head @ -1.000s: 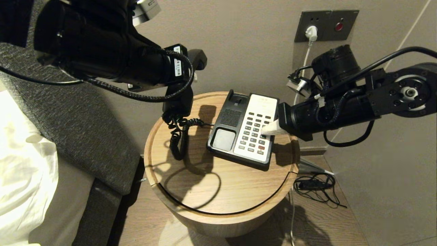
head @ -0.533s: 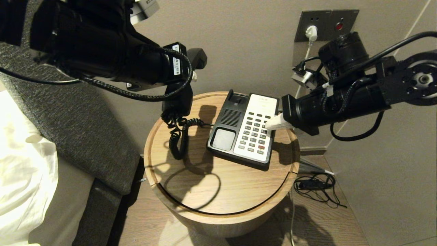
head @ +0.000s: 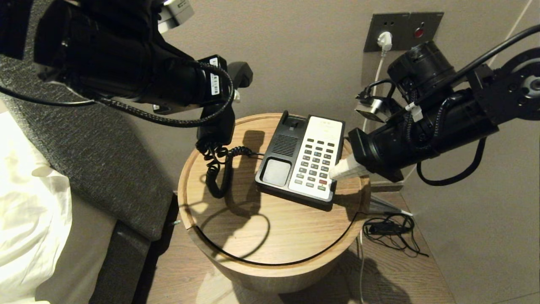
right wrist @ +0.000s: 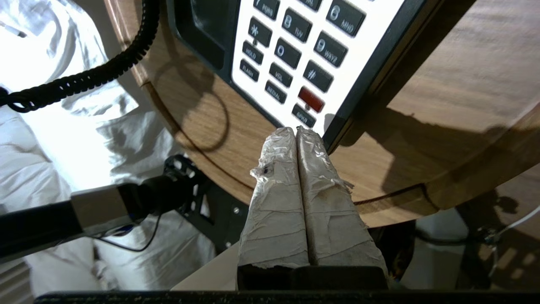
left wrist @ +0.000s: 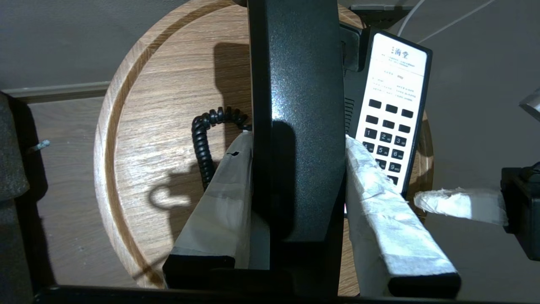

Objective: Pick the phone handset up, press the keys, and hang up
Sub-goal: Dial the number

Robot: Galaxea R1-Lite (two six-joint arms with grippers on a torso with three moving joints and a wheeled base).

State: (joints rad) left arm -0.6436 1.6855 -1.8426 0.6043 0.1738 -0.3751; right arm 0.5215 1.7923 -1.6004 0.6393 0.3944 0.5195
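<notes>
On the round wooden surface (head: 270,228) the phone base (head: 300,158) sits without its handset (left wrist: 295,118), which our left hand (left wrist: 295,177) grips aloft, while our clenched right hand (head: 333,172) hovers by the lowest keys (right wrist: 301,82); we judge hanging up remains.

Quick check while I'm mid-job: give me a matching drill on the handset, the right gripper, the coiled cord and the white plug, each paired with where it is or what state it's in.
Things:
1. handset
2. right gripper
3. coiled cord
4. white plug

Places or states:
A. in the wall socket
B. jaws shut, tip at the keypad's near corner by the red key
C. clamped in the left gripper, lifted above the table
D. hanging down onto the table top, running to the phone base

Pairs: 1-C, 2-B, 3-D, 4-A
</notes>
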